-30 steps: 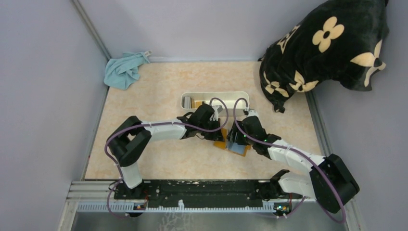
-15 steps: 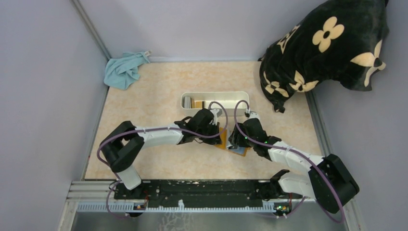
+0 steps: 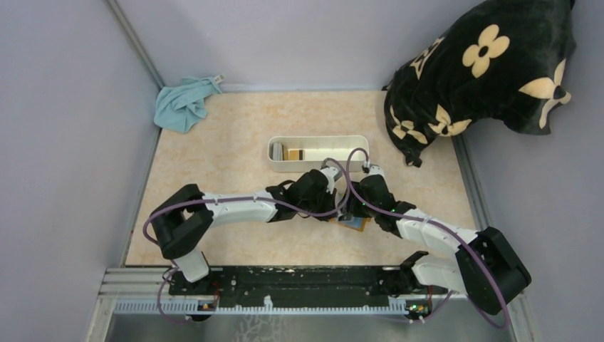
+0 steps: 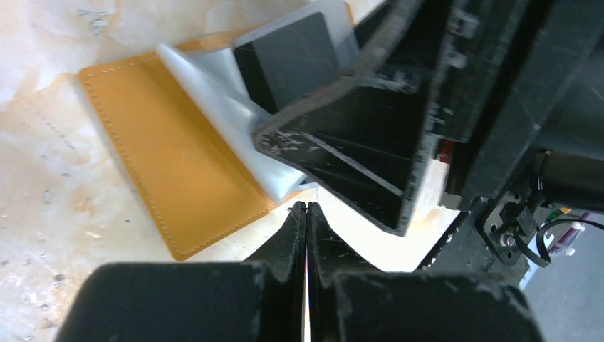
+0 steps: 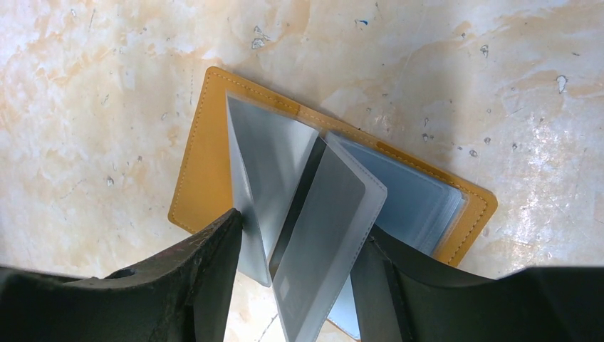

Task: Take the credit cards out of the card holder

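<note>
Beige marbled tabletop [image 3: 228, 149] walled in pale lilac, read left to right. Far left corner: a crumpled blue cloth [image 3: 184, 103], well apart from the work. Centre: a white tray [image 3: 285, 166] holding small tan and grey pieces, too small to identify. On the near side of the tray, the left gripper [image 4: 306, 211] has its jaws pressed fully together and holds nothing; its tips are just beside the edge of the card holder [image 4: 178, 164]. This lies open and flat on the table, its clear plastic sleeves fanned upward. The right gripper [image 5: 303, 246] stands with jaws wide, straddling the raised sleeves with nothing clamped. Of the credit cards [image 5: 417, 199], a pale blue-grey one shows inside the right-hand sleeves. Judged light, stiff, thin and slick; the limp sleeves will flex, so the holder wants pinning while a card's exposed edge is pinched. Far right: a black flowered cushion [image 3: 491, 64].
</note>
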Tool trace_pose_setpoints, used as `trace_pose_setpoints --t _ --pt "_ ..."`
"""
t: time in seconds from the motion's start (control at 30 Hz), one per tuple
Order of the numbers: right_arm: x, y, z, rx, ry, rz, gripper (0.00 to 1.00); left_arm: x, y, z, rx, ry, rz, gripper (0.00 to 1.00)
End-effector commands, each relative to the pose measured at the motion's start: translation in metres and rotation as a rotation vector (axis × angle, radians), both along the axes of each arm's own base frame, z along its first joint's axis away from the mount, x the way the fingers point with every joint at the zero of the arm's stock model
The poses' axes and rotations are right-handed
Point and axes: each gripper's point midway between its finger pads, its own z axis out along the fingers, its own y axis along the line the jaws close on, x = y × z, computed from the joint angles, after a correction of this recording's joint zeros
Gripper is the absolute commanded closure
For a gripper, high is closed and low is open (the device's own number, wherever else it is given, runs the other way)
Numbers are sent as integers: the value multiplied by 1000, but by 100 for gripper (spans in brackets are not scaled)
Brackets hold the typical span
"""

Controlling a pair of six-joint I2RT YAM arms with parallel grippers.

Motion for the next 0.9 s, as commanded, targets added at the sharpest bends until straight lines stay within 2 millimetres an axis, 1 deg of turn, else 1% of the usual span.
trace_pose_setpoints --t 0.0,0.1,0.23,0.43,0.5,0.57,0.73,0.87 --pt "10 2 9 21 -40 -12 45 -5 -15 7 1 -92 -40 100" --pt "10 2 9 26 -36 -10 45 -3 -16 4 21 -128 -24 94" --pt "8 3 9 34 -33 -8 45 3 -12 -5 72 -158 3 89" --pt "7 3 14 45 -39 -4 45 19 -2 -21 162 -192 78 85" --pt "6 3 17 50 -44 -3 45 19 -2 -27 182 -184 78 84" --pt "6 2 18 50 -46 -5 45 18 -4 -28 174 -175 71 84" --pt "6 0 14 44 -39 -9 45 13 -8 -22 141 -164 57 84" --pt "7 2 14 50 -35 -5 45 13 -6 -27 155 -164 58 84"
